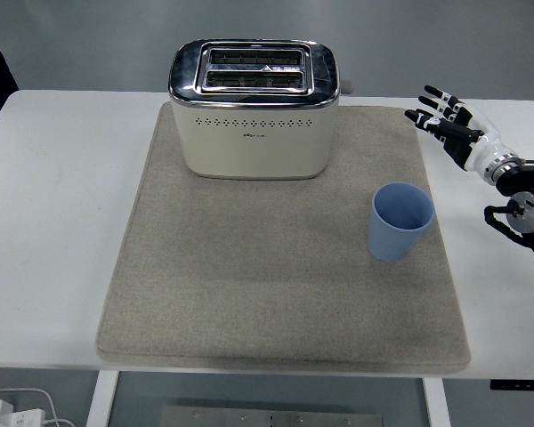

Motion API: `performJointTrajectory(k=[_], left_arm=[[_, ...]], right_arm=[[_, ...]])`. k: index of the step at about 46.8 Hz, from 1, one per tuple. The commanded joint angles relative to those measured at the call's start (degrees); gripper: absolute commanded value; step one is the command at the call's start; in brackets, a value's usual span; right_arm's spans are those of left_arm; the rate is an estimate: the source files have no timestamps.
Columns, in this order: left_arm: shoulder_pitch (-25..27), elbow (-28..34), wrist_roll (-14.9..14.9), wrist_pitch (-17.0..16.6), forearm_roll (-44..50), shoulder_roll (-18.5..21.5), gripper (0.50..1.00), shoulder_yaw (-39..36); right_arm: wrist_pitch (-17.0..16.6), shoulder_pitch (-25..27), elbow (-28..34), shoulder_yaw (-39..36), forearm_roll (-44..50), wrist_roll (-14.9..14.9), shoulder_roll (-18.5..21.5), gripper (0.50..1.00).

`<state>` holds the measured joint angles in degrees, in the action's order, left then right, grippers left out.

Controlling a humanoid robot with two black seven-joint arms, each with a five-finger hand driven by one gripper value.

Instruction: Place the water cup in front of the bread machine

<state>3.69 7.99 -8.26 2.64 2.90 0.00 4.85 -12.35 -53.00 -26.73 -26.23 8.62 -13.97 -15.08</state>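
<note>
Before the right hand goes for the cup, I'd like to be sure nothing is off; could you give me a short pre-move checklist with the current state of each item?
1. Blue cup upright, open end up, on the mat: ok.
2. Right hand open, fingers spread, holding nothing: ok.
3. Path from that hand down to the cup free of other things: ok.
4. Spot on the mat in front of the toaster bare for the placement: ok.
5. Whether the cup holds water: cannot tell, the inside shows only blue.
6. Left hand out of the way: ok, not in view.
</note>
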Motion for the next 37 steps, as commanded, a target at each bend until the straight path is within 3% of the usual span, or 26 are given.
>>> performJointTrajectory(k=[1,24,29,37], left_arm=[[0.0,0.0,0.0,0.0,0.0,0.0,1.0,0.07],[0.0,0.0,0.44,0.0,0.09,0.0,1.0,0.07],[0.0,0.0,0.53,0.0,0.09,0.0,1.0,0.07],[0.0,0.0,0.53,0.0,0.09,0.0,1.0,0.16]], right_arm=[[-0.04,-0.08,0.01,-0.04,0.0,0.0,-0.03,0.928],[-1.18,0.27,-0.17,-0.04,-0.27,-0.79,-0.82,0.928],[-3.64,0.7,-1.13,-0.13,-0.27,-3.25,-2.75,0.928],[-5.92,3.43,-4.65,-0.22,-0.27,-4.13,-6.79,0.928]])
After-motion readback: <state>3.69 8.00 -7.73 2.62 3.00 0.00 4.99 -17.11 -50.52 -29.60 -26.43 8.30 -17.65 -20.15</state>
